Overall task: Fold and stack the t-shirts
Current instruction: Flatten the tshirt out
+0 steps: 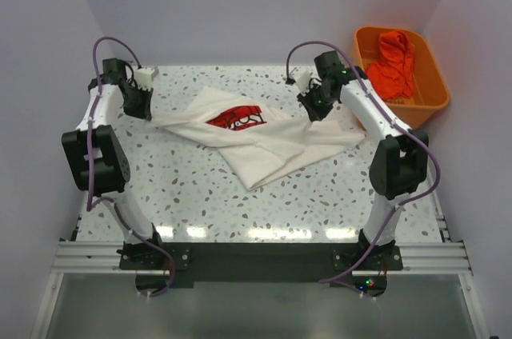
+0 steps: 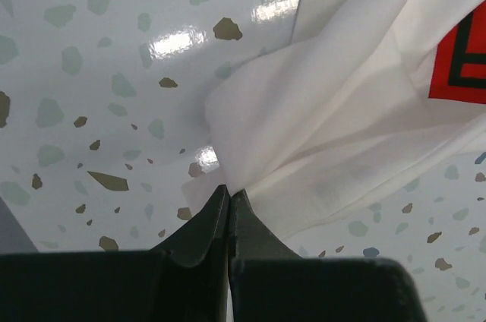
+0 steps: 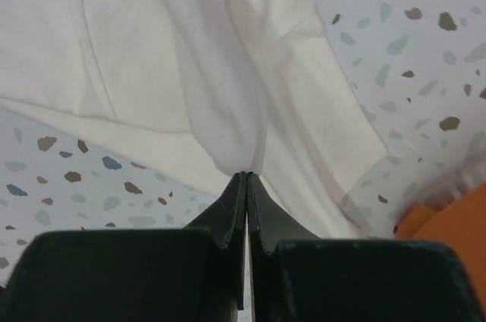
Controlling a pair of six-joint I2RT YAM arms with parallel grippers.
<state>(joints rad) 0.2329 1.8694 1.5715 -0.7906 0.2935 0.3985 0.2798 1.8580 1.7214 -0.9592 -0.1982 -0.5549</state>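
Fabric may slip loose if the arms pull unevenly, since left gripper (image 2: 228, 191) and right gripper (image 3: 247, 175) jaws clamp only thin t-shirt (image 1: 264, 147) edges.

The t-shirt (image 1: 264, 143) is white, its print (image 1: 237, 119) red with black lines. Under the t-shirt the tabletop (image 1: 192, 195) is glossy white, speckled grey-blue, brown and tan. Right of the t-shirt the tub (image 1: 436, 91) is orange, the cloth (image 1: 396, 63) inside red-orange. The left pincer (image 2: 228, 194) and right pincer (image 3: 247, 178) are near black.
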